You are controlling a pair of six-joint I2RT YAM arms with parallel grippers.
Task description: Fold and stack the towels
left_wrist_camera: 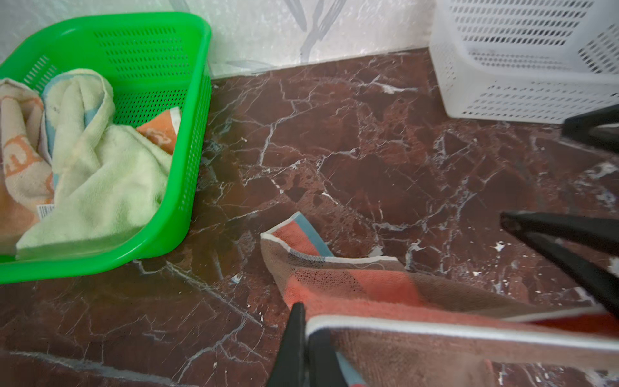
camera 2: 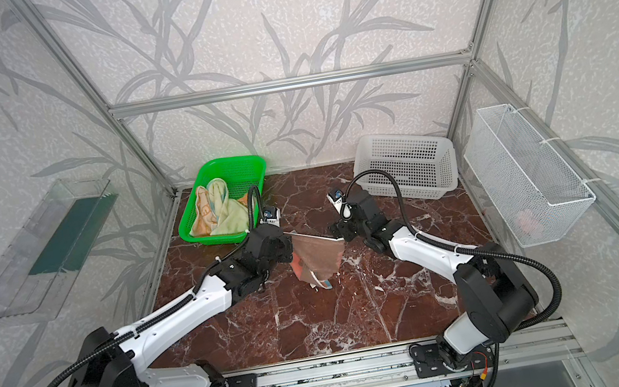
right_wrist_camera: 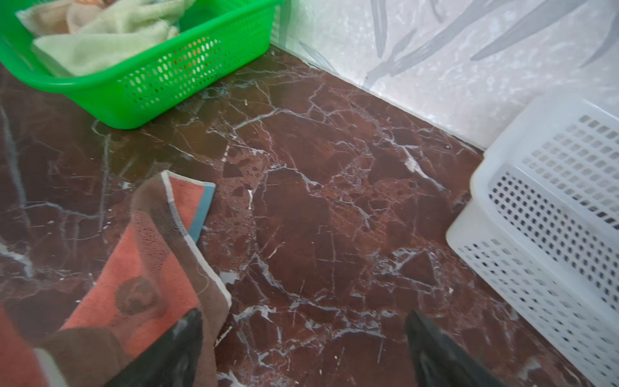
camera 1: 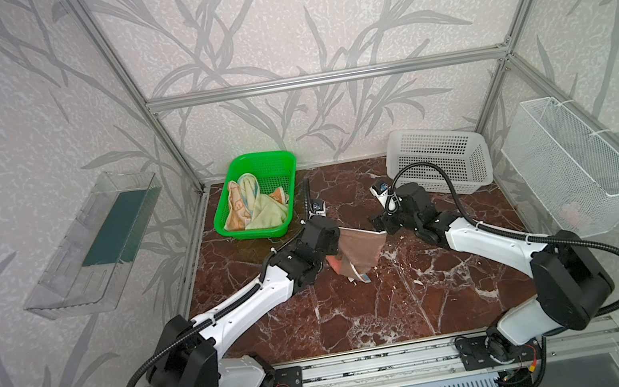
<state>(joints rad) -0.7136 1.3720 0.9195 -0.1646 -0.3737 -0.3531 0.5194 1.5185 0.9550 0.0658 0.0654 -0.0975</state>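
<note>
The salmon-orange bear towel (camera 1: 359,250) (camera 2: 316,258) hangs above the middle of the table, its lower corner touching the marble. My left gripper (camera 1: 338,234) (left_wrist_camera: 306,318) is shut on its white-trimmed top edge. My right gripper (camera 1: 383,229) (right_wrist_camera: 303,316) stands open at the towel's (right_wrist_camera: 150,268) other top corner, where the cloth lies against one of its fingers (right_wrist_camera: 187,335). The pale yellow towel (camera 1: 267,214) (left_wrist_camera: 100,187) and the orange-cream towel (camera 1: 236,206) (left_wrist_camera: 20,160) lie crumpled in the green basket (camera 1: 263,231) (left_wrist_camera: 187,167).
A white perforated basket (camera 1: 441,157) (right_wrist_camera: 552,217) stands upright at the back right. A wire basket (camera 1: 576,165) hangs on the right wall and a clear bin (camera 1: 93,245) on the left wall. The marble table (camera 1: 401,306) spreads in front of the towel.
</note>
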